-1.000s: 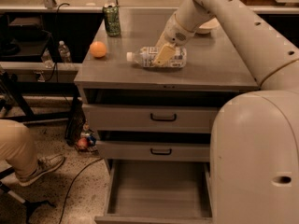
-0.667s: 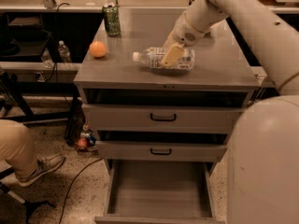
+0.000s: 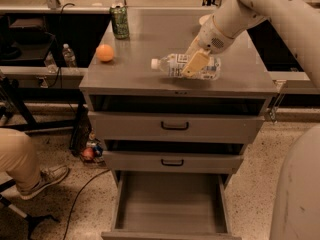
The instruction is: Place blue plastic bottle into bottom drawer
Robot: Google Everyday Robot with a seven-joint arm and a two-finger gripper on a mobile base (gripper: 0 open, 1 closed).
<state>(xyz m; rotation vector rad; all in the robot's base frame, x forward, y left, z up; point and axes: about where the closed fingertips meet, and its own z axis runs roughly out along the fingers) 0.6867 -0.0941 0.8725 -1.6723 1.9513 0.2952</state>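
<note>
One bottle: the blue plastic bottle (image 3: pixel 172 65) lies on its side near the front edge of the worktop (image 3: pixel 150 41), right of the middle, with its white cap toward the left edge.
Claw: the claw (image 3: pixel 193 65) reaches down from the back-right corner and straddles the bottle's middle. One tan finger shows on the near side, and the claw looks pinched on the bottle.
Lift: I cannot tell whether the bottle is clear of the worktop.
Bottom drawer: the bottom drawer (image 3: pixel 170 204) is pulled out below the front edge, its grey floor showing.
Upper drawers: two, both closed, with black handles.
Other stock: a green can (image 3: pixel 119 21) stands toward the back-left corner, and an orange (image 3: pixel 105 53) sits near the left edge, both well apart from the bottle.
Step in hand: by my judgement, securing the grip and lifting.
Handling advice: the bottle is round, thin-walled and may roll or flex, so grip it firmly at mid-length. Raise it level, bring it out past the front edge, then lower it past the two handles. Release it low over the drawer floor, lengthwise.
</note>
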